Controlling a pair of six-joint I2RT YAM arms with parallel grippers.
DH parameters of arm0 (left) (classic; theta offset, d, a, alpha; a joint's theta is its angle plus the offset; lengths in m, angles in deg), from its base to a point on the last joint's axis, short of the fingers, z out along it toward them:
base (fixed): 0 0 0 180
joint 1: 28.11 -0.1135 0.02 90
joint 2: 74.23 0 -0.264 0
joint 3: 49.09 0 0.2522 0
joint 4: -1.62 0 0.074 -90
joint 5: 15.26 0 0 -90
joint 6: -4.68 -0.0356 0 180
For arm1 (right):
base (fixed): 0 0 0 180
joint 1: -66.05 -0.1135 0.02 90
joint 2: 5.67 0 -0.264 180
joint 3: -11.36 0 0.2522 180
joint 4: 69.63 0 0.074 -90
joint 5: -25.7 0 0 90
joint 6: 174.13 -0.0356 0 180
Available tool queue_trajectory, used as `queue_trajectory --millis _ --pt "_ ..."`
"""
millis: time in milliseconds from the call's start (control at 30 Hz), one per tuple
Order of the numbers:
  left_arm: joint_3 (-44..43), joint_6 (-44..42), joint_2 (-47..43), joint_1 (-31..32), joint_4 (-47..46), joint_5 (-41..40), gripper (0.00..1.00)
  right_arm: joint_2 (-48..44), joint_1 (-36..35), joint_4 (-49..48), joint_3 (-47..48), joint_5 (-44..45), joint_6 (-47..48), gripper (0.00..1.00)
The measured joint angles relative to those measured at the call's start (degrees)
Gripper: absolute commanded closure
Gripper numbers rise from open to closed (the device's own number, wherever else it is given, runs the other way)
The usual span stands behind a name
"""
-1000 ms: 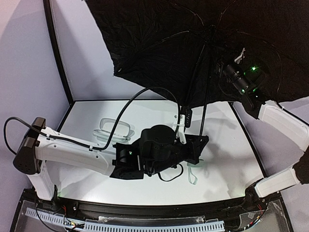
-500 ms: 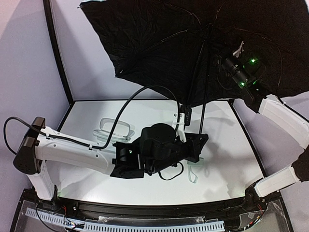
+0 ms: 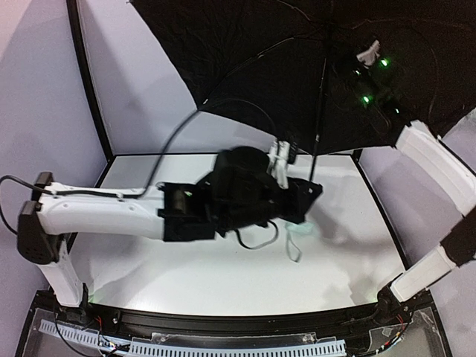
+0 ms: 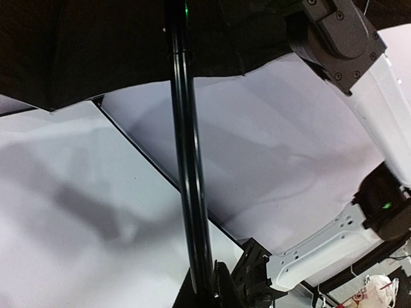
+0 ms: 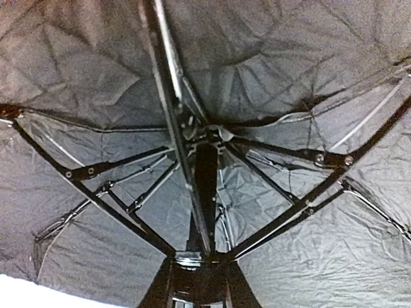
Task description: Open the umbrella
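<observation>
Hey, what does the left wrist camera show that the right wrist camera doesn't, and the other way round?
Only the left wrist: the table and the right arm. Only the right wrist: a close look at the ribs spread out from the hub. Both: the umbrella, with its black shaft and the canopy's black underside.

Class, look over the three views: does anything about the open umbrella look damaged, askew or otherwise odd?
Nothing looks damaged. The umbrella is spread wide, its ribs straight and no tear visible. Only its shaft leans slightly where the left gripper holds it.
</observation>
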Motion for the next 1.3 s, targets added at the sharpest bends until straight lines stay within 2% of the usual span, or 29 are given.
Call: queue_trajectory --millis 167,333,467,567,1033,1300 --pt "0.56 1.17 -3.97 -2.96 4.10 2.78 0.99 8.40 -0.75 10.85 14.28 1.42 0.70 1.00" --pt "-2.53 2.93 -3.75 -4.22 6.78 3.13 0.99 16.69 -0.80 22.49 29.72 2.42 3.08 1.00" --pt "-5.54 3.58 -2.65 -4.95 8.30 3.09 0.99 25.52 -0.80 34.23 47.75 3.23 5.06 1.00" --pt "-8.81 3.62 -1.47 -5.46 11.11 3.08 0.99 30.48 -0.78 38.33 56.27 4.20 6.15 1.00" --pt "-13.89 4.51 1.34 -7.17 23.52 4.20 0.99 38.19 0.61 47.47 61.32 5.46 5.03 1.00" --pt "-15.66 3.99 3.26 -7.25 27.28 4.39 0.99 38.73 2.72 50.70 60.79 1.43 4.57 1.00"
